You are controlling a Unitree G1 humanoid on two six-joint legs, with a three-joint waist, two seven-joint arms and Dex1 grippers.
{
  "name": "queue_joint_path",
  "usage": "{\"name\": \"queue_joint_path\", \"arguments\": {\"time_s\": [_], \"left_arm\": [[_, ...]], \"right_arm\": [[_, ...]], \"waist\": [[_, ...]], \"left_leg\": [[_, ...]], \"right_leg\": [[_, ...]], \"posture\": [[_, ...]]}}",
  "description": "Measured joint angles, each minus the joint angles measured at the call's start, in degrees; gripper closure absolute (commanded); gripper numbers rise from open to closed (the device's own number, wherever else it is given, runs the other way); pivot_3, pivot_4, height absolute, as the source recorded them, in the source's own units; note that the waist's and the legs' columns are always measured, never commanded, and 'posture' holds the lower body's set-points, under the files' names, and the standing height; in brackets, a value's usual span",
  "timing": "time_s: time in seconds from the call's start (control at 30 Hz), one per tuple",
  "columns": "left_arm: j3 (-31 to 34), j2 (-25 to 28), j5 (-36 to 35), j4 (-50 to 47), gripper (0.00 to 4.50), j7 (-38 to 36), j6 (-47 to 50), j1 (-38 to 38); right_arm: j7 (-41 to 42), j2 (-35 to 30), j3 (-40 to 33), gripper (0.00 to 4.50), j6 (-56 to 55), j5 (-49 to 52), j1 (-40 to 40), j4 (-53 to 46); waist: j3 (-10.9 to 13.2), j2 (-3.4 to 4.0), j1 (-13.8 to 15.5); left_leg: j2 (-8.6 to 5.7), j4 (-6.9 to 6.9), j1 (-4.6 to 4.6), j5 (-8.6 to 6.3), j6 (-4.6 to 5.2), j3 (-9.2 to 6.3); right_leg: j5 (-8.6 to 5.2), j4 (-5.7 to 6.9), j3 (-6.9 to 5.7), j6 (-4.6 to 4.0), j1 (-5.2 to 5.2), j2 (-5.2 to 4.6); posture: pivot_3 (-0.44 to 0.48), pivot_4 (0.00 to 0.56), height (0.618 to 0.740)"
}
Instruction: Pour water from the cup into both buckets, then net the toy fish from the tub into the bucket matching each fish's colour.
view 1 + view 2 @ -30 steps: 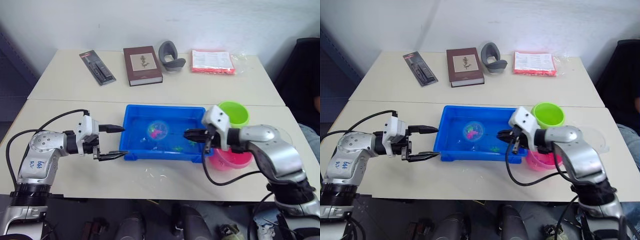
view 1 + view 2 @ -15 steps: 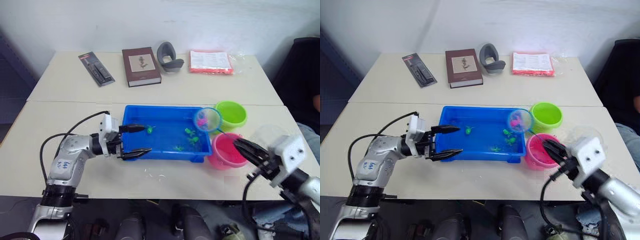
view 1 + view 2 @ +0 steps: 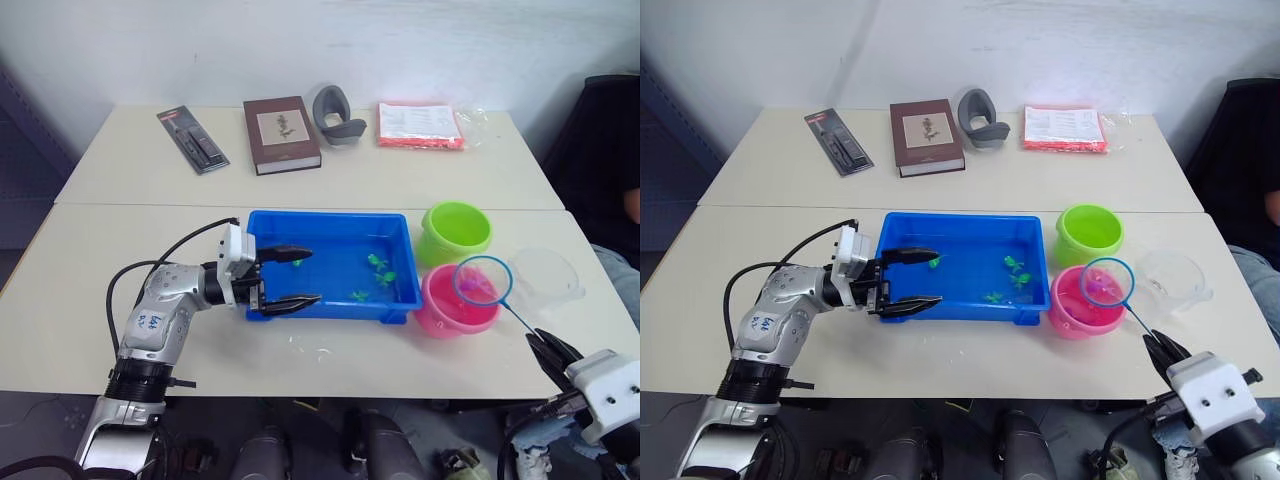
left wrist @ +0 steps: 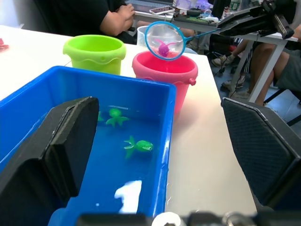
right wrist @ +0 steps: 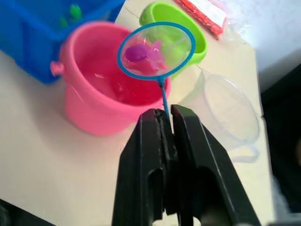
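Note:
The blue tub (image 3: 330,217) holds water and a few green toy fish (image 3: 378,265). My left gripper (image 3: 300,276) is open at the tub's left end, one finger over the water and one by the front rim. My right gripper (image 3: 548,348) is shut on the thin handle of the net (image 3: 481,281). The blue hoop hangs over the pink bucket (image 3: 440,318) with a magenta-pink fish (image 5: 143,52) in its mesh. The lime green bucket (image 3: 456,232) stands just behind the pink one. The clear cup (image 3: 545,275) sits to their right.
Along the far table lie a black packaged tool (image 3: 193,136), a brown book (image 3: 282,133), a grey curved object (image 3: 338,112) and a red-and-white packet (image 3: 420,124). Seated people (image 4: 117,16) are beyond the table's right end.
My right gripper has drawn back to the near right, carrying the net with the pink fish from the tub's right end to over the pink bucket. My left gripper has shifted slightly right.

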Motion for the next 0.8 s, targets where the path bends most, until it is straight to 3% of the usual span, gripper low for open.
{"name": "queue_joint_path", "arguments": {"time_s": [0.1,0.23,0.4,0.63,0.73,0.8], "left_arm": [[-0.16,-0.37,0.05,0.00,0.01,-0.08,-0.45,-0.03],[-0.76,-0.73,0.07,0.00,0.01,-0.10,-0.55,-0.09],[-0.78,-0.76,0.07,0.03,0.01,-0.10,-0.66,-0.89],[-0.78,-0.88,0.07,0.18,0.01,-0.05,-1.14,-1.09],[-0.77,-0.86,0.07,0.18,0.01,-0.04,-1.19,-1.06],[-0.74,-0.77,0.07,0.21,0.01,-0.04,-1.33,-1.05]], "right_arm": [[-4.94,-1.28,-0.07,4.50,-10.78,-11.04,0.99,4.65],[-17.42,-4.28,-1.26,4.50,-24.26,-31.82,1.41,8.74],[-29.15,-6.27,-3.51,4.50,-31.90,-44.34,1.32,11.06],[-32.74,-8.14,-3.28,4.50,-33.45,-46.20,0.01,12.36],[-29.16,-8.58,-1.03,4.50,-31.43,-36.62,-0.18,12.76],[-23.66,-8.64,4.08,4.50,-26.02,-22.38,-1.28,11.65]], "waist": [[0.00,0.00,-0.01],[0.00,0.00,-0.02],[0.00,0.00,-0.04],[0.00,0.00,-0.10],[0.00,0.00,-0.11],[0.00,-0.01,-0.22]], "left_leg": [[-0.02,0.01,0.00,0.00,0.00,0.01],[0.00,0.00,0.00,0.03,-0.07,0.01],[0.03,0.00,0.01,0.05,-0.14,0.01],[0.03,0.00,0.01,0.06,-0.12,0.01],[0.06,0.00,0.02,0.06,-0.11,-0.01],[0.09,0.01,0.03,0.06,-0.08,-0.01]], "right_leg": [[0.00,0.00,0.04,0.00,0.00,-0.02],[-0.01,0.00,0.11,-0.01,-0.01,-0.02],[-0.03,0.01,0.18,-0.04,0.00,-0.02],[-0.03,0.02,0.24,-0.04,0.00,0.01],[-0.03,0.02,0.23,-0.04,0.00,0.02],[-0.03,0.03,0.24,-0.04,0.02,-0.01]], "posture": [[0.000,0.150,0.740],[0.000,0.150,0.740],[0.000,0.150,0.740],[0.000,0.150,0.740],[0.000,0.150,0.740],[0.000,0.150,0.740]]}}
